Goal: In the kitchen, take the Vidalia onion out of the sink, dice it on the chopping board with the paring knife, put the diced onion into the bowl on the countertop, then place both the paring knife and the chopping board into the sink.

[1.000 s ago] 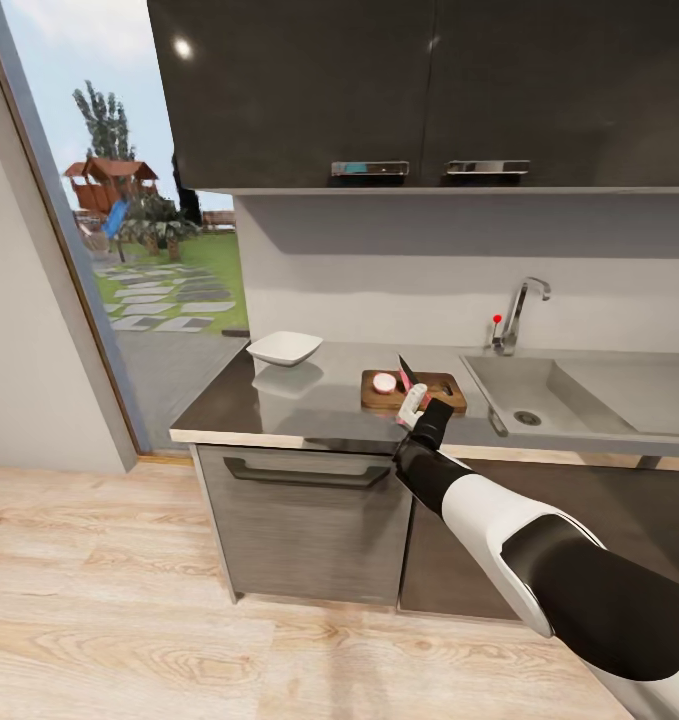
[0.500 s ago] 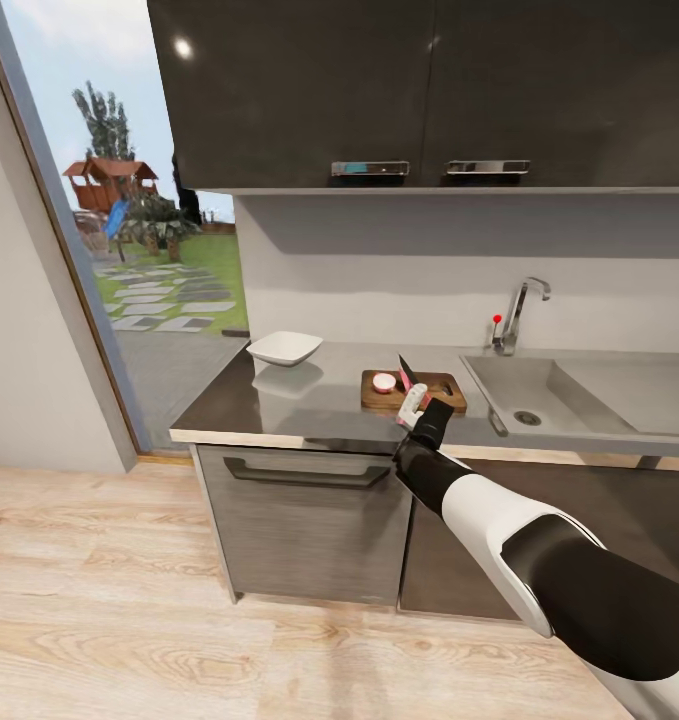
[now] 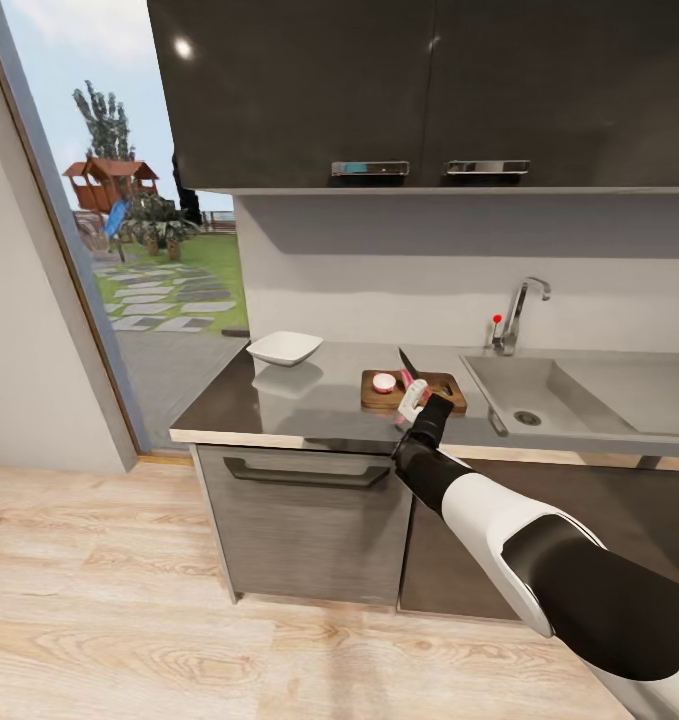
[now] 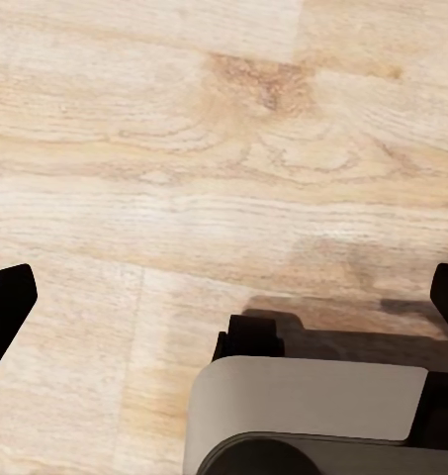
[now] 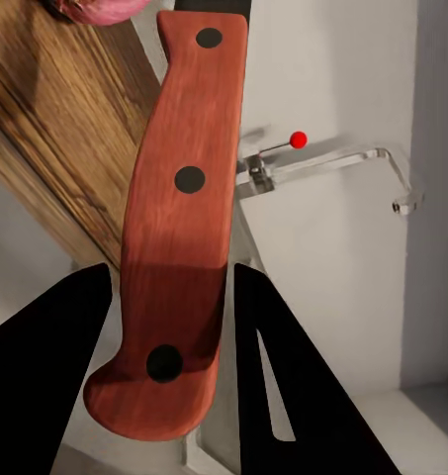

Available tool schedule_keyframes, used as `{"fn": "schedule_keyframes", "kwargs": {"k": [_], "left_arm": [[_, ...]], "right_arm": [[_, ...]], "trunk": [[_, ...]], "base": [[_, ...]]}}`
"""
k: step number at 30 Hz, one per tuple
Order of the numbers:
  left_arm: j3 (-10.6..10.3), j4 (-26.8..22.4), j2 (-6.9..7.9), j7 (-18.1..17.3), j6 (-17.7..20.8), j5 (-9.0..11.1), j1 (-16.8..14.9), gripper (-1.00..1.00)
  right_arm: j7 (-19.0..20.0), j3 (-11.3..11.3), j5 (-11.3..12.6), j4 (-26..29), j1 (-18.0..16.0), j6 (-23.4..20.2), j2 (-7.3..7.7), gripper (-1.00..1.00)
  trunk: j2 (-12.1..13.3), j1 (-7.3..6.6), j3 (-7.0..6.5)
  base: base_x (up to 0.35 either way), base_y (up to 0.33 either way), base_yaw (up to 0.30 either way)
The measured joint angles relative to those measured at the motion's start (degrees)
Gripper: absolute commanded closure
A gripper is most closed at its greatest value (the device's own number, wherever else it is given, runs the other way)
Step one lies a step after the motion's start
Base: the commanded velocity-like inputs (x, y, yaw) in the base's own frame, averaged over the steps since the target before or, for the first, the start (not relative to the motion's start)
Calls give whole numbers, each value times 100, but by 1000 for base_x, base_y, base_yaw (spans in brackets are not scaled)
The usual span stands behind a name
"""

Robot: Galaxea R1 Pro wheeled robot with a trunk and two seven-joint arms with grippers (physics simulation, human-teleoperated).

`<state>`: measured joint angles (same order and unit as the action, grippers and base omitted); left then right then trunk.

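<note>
On the tabletop (image 3: 309,408), at ten o'clock, sits the bowl (image 3: 284,347); the Vidalia onion (image 3: 384,382) rests cut on the chopping board (image 3: 442,394). At its three o'clock, the right end effector (image 3: 412,400) clenches the paring knife (image 3: 410,371), blade raised, apparently for dicing.

The right gripper (image 3: 412,402) is gripping the knife (image 3: 409,371) over the front edge of the chopping board (image 3: 444,391), its dark blade pointing up and away just beside the onion (image 3: 384,382), which is sitting cut on the board's left part. The white bowl (image 3: 284,347) is resting on the countertop (image 3: 309,408) to the left, and the sink (image 3: 579,390) is lying to the right under its tap (image 3: 519,312).
</note>
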<state>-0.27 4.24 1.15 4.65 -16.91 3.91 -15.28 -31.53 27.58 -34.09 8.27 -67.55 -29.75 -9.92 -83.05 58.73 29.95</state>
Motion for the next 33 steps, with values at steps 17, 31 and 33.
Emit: {"fn": "schedule_keyframes", "kwargs": {"k": [17, 31, 33], "left_arm": [[-1, 0, 0, 3, 0, 0, 0, -100], [-1, 0, -9, 1, -7, 0, 0, -100], [-1, 0, -9, 3, -7, 0, 0, -100]], "right_arm": [[28, 10, 27, -87, 0, -12, 9, 100], [68, 10, 38, -117, 0, -3, -2, 100], [71, 11, 39, -146, 0, 2, -5, 100]], "trunk": [[0, 0, 0], [0, 0, 0], [0, 0, 0]], "base": [[0, 0, 0], [0, 0, 0], [0, 0, 0]]}}
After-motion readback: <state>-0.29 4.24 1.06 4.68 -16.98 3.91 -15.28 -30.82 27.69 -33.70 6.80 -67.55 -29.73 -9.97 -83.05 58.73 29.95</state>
